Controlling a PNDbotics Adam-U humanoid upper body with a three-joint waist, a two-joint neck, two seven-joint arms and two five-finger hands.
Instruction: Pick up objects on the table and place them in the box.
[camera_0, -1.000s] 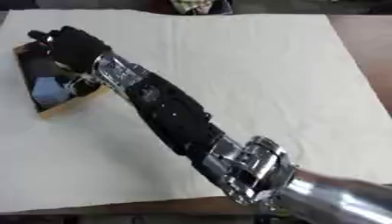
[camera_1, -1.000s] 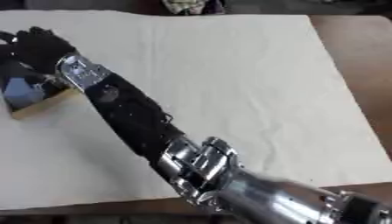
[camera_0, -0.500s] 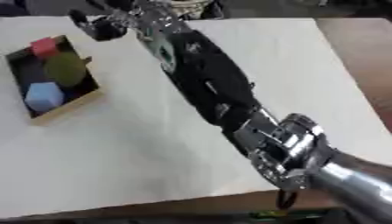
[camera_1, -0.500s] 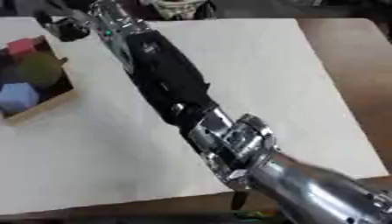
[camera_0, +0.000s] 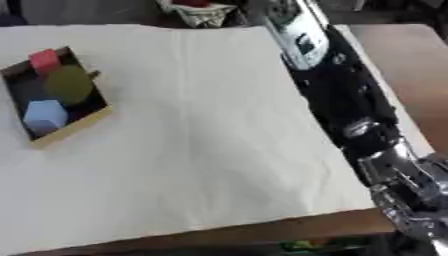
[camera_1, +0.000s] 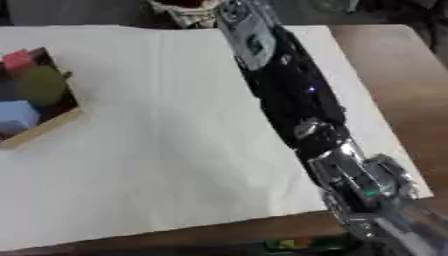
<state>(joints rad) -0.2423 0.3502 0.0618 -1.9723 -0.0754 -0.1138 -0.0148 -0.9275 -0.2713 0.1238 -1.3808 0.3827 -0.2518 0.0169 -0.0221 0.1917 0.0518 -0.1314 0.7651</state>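
A red block (camera_0: 43, 59), an olive-green piece (camera_0: 69, 84) and a pale blue block (camera_0: 45, 114) are seen in the tan-edged box (camera_0: 77, 126); cream cloth (camera_0: 201, 135) is spread over brown table (camera_0: 411, 70).

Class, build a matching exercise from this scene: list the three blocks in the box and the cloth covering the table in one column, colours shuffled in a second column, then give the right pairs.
Things:
1. cube at the far end of the box
2. round block in the middle
3. six-sided block at the near end
4. cloth on the table

Colours:
A. cream
B. light blue
C. red
D. olive green

Pairs: 1-C, 2-D, 3-B, 4-A
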